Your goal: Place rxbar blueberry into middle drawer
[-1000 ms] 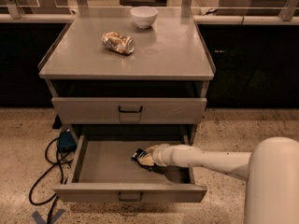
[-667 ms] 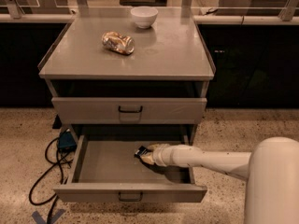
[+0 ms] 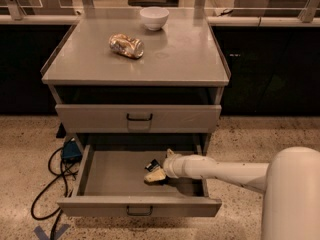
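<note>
The middle drawer (image 3: 112, 176) is pulled out at the bottom of the grey cabinet, and its flat floor shows. My gripper (image 3: 154, 172) reaches into it from the right on a white arm and sits low over the floor, right of the middle. The rxbar blueberry (image 3: 151, 164) shows as a small dark piece right at the gripper's tip. Only part of it is hidden by the gripper, and it rests on the floor.
A closed drawer (image 3: 139, 118) with a taller front sits above the open one. A gold-brown can (image 3: 126, 45) lies on the cabinet top and a white bowl (image 3: 154, 17) stands behind it. A blue box with black cables (image 3: 70, 151) lies on the floor at the left.
</note>
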